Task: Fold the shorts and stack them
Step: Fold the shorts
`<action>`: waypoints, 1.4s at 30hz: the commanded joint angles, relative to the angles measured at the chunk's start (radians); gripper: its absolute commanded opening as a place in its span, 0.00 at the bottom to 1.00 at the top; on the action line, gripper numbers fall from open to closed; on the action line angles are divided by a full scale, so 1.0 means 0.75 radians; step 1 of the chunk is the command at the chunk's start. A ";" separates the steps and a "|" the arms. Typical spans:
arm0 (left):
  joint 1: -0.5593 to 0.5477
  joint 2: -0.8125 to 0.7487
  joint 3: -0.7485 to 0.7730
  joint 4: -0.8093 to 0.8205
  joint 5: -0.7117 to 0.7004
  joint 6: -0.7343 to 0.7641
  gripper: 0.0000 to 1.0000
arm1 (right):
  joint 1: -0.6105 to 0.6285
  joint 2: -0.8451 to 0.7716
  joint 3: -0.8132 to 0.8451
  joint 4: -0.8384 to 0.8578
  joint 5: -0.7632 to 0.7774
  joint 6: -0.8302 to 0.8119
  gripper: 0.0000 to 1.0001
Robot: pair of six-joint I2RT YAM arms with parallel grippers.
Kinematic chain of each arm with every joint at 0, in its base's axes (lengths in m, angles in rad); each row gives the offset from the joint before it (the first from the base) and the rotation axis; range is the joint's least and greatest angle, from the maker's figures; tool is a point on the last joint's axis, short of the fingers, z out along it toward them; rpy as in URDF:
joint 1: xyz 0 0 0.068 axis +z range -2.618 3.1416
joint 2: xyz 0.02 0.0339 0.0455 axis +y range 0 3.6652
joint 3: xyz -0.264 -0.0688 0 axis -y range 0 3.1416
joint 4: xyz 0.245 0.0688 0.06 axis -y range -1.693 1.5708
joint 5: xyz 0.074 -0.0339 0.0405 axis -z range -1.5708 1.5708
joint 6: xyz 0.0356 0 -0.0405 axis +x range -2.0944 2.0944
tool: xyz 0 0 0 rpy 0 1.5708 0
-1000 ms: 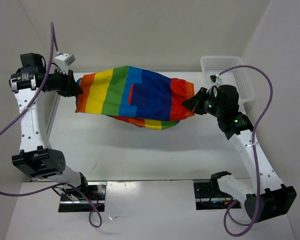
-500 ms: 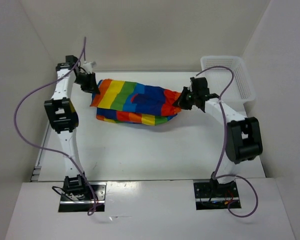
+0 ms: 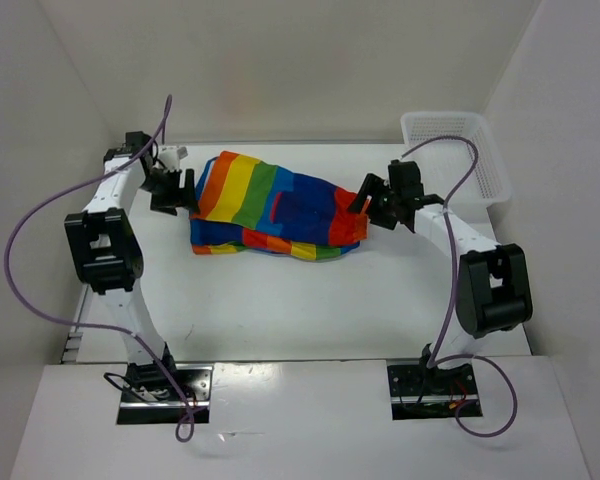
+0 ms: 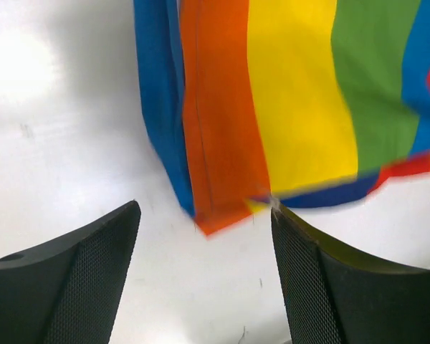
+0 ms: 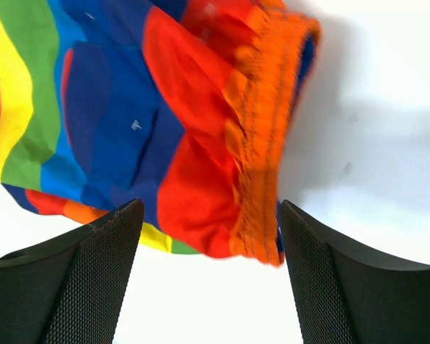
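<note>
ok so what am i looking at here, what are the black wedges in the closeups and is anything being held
Two white robot arms, left arm and right arm, are bolted to a white table. The wide picture looks down from above. Each closeup comes from a wrist camera; the black wedges are that arm's own fingers. Rainbow-striped shorts lie loosely folded on it, a white mesh basket at the far right. The left claw and right claw stand open, one at each end of the shorts, holding nothing.
</note>
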 commanded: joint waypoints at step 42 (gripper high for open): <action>-0.039 -0.527 -0.786 0.663 -0.315 0.278 0.00 | -0.020 0.068 -0.124 -0.091 0.126 0.129 0.00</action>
